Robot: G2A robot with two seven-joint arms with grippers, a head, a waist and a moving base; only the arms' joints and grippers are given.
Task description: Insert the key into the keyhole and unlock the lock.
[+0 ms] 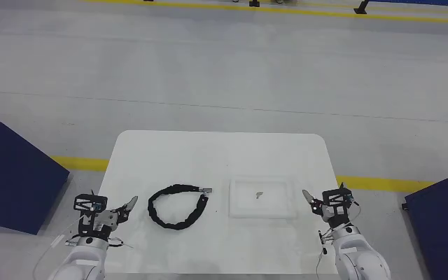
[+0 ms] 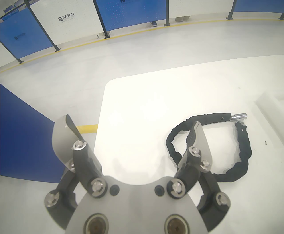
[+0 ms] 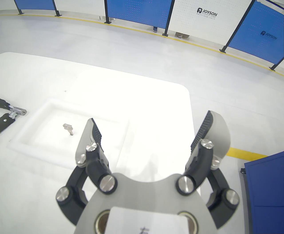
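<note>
A black fabric-covered chain lock [image 1: 177,207] lies coiled on the white table [image 1: 210,154], left of centre; its metal lock cylinder [image 2: 240,115] sits at the chain's far end, also visible as the lock cylinder [image 3: 18,110]. A small silver key [image 1: 259,194] lies flat in a shallow white tray [image 1: 241,211]; the key [image 3: 68,128] is alone there. My left gripper [image 2: 133,128] hovers open at the table's near left corner, beside the chain. My right gripper [image 3: 150,126] stands open near the table's right edge, to the right of the tray [image 3: 26,130]. Neither holds anything.
Blue panels stand off both sides of the table [image 1: 21,182] [image 1: 427,210]. Yellow floor lines run behind the table. Blue and white partition boards [image 3: 199,13] line the far side of the room.
</note>
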